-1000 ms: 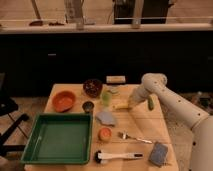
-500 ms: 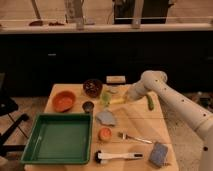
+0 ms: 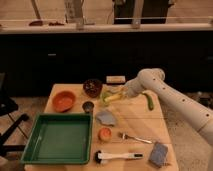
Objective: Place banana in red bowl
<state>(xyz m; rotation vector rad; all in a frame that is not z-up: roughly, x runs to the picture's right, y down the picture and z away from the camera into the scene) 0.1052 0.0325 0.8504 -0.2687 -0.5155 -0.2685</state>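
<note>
The banana [image 3: 114,97] is small and yellow and is above the middle of the wooden table [image 3: 135,122], just right of a green fruit [image 3: 105,95]. My gripper [image 3: 123,93] is up at the banana's right end, on the white arm that reaches in from the right. The contact point is hidden by the wrist. The red bowl [image 3: 64,101] is orange-red and stands at the table's left side, about a bowl's width left of the banana, with nothing showing inside it.
A dark maroon bowl [image 3: 92,87] and a small dark cup [image 3: 88,106] stand between the banana and the red bowl. A green vegetable [image 3: 150,102], tan block [image 3: 115,79], grey cloth [image 3: 106,117], orange item [image 3: 104,133], fork [image 3: 133,138], brush [image 3: 118,156], sponge [image 3: 159,153] and green tray [image 3: 30,145] are around.
My arm has swung left and risen, so the gripper now sits at the banana's right end. The banana has shifted slightly left, toward the green fruit.
</note>
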